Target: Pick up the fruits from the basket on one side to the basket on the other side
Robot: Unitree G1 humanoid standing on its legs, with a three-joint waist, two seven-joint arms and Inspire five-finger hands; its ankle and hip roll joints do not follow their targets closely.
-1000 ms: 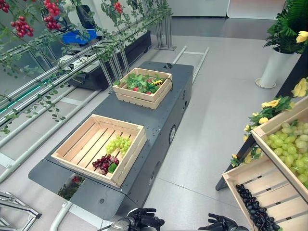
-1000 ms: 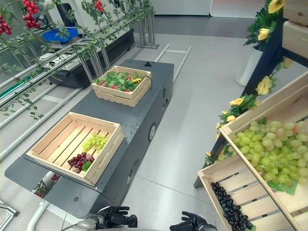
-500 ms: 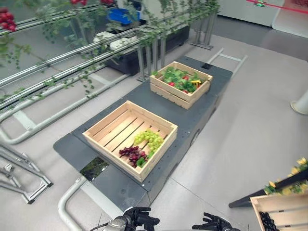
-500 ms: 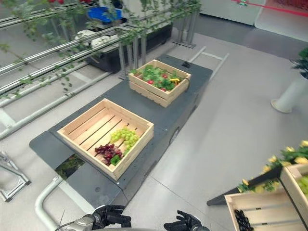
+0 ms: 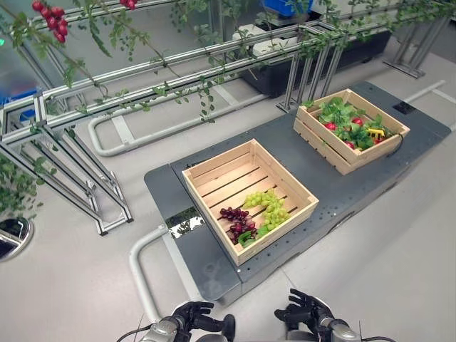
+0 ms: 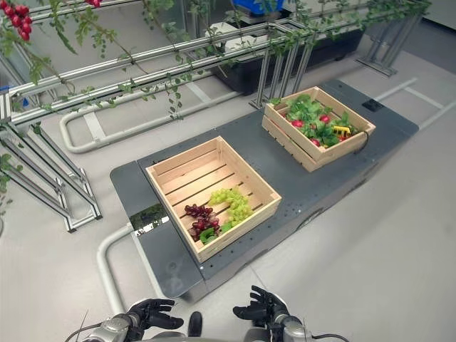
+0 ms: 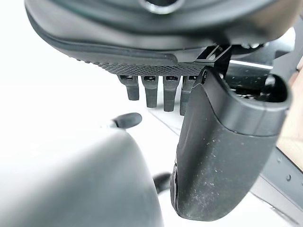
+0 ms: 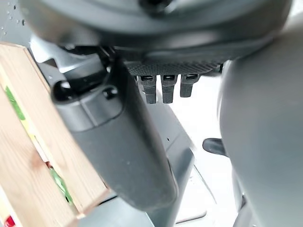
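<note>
A wooden crate (image 5: 216, 156) sits on the near end of a dark grey cart (image 5: 285, 153). It holds a bunch of green grapes (image 5: 269, 205) and a bunch of purple grapes (image 5: 239, 222) in its near corner. A second crate (image 5: 322, 147) at the cart's far right end holds leafy greens with red fruits (image 5: 350, 122). My left hand (image 5: 189, 315) and right hand (image 5: 308, 313) hang low in front of the cart, well short of both crates. Both are open and hold nothing. In the left wrist view, the fingers (image 7: 154, 90) point ahead beside the thumb (image 7: 222, 142).
Metal pipe frames with hanging vines (image 5: 178, 78) run behind and to the left of the cart, with red berries (image 5: 50, 18) at the top left. A white pipe rail (image 5: 142, 263) curves on the floor by the cart's near corner. Open grey floor lies to the right.
The camera has swung left. The shelf crates with grapes on the right have left the view, and the cart now lies ahead, slanting to the right. Both hands stay low and empty.
</note>
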